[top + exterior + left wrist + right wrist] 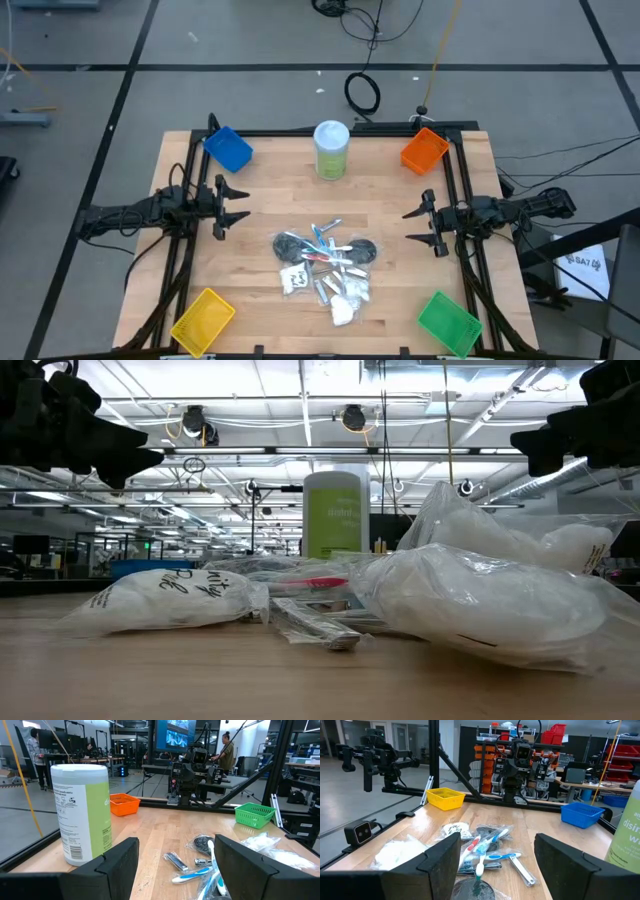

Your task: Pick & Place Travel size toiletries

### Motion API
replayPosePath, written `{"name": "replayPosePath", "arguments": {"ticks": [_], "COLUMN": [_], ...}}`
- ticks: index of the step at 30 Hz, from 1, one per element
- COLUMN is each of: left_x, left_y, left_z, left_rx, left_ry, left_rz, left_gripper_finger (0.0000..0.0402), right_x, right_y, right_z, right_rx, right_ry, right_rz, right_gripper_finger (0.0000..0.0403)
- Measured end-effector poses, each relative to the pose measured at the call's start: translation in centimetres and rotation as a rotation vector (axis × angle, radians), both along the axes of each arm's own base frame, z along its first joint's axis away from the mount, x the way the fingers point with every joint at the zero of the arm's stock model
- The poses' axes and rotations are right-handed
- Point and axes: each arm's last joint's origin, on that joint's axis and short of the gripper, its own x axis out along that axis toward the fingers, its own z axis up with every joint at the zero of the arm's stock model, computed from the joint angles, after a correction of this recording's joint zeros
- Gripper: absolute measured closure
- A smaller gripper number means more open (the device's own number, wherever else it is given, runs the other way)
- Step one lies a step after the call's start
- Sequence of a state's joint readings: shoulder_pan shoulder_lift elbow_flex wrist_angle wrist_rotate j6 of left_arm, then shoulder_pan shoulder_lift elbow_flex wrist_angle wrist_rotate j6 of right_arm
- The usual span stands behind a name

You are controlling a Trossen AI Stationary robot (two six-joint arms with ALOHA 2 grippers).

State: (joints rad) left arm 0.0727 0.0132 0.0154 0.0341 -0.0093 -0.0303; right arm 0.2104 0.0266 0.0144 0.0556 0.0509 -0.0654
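**Operator A:** Report the position of the toiletries.

**Operator B:** The travel size toiletries (pixel 325 262) lie in one loose pile on the wooden desk (pixel 260 180), at the centre toward the near edge. The pile contains blue, red and white sticks (pixel 490 851), short silver tubes (pixel 176 861), dark discs (pixel 202 842) and white packets (pixel 165 600).

**Operator A:** State of the left gripper?

**Operator B:** The left gripper (pixel 236 206) hovers at the desk's left side, its jaws spread wide and holding nothing.

**Operator A:** And the right gripper?

**Operator B:** The right gripper (pixel 418 226) hovers at the right side, its jaws likewise spread wide and empty. Both face the pile and are well apart from it.

**Operator A:** Surrounding items?

**Operator B:** A pale-green canister (pixel 331 150) stands upright at the far centre. A blue bin (pixel 229 148) and an orange bin (pixel 423 150) occupy the far corners; a yellow bin (pixel 203 320) and a green bin (pixel 449 323) occupy the near corners.
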Motion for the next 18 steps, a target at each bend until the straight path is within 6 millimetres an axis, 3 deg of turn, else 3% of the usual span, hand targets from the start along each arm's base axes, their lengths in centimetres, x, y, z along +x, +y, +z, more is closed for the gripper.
{"name": "replayPosePath", "arguments": {"ticks": [6,14,18], "left_x": [0.0,0.0,0.0], "left_y": [0.0,0.0,0.0], "left_z": [0.0,0.0,0.0], "left_rx": [0.0,0.0,0.0], "left_ry": [0.0,0.0,-0.001], "left_rz": [0.0,0.0,0.0], "left_gripper_finger": [0.0149,0.0149,0.0149], "right_x": [0.0,-0.4,-0.6], "right_y": [0.0,-0.1,-0.1], "right_z": [0.3,2.7,3.1], "right_rx": [0.012,0.273,0.289], "right_ry": [-0.035,-0.237,-0.287], "right_rz": [-0.001,0.036,0.042], "right_gripper_finger": [0.0161,0.0161,0.0161]}}
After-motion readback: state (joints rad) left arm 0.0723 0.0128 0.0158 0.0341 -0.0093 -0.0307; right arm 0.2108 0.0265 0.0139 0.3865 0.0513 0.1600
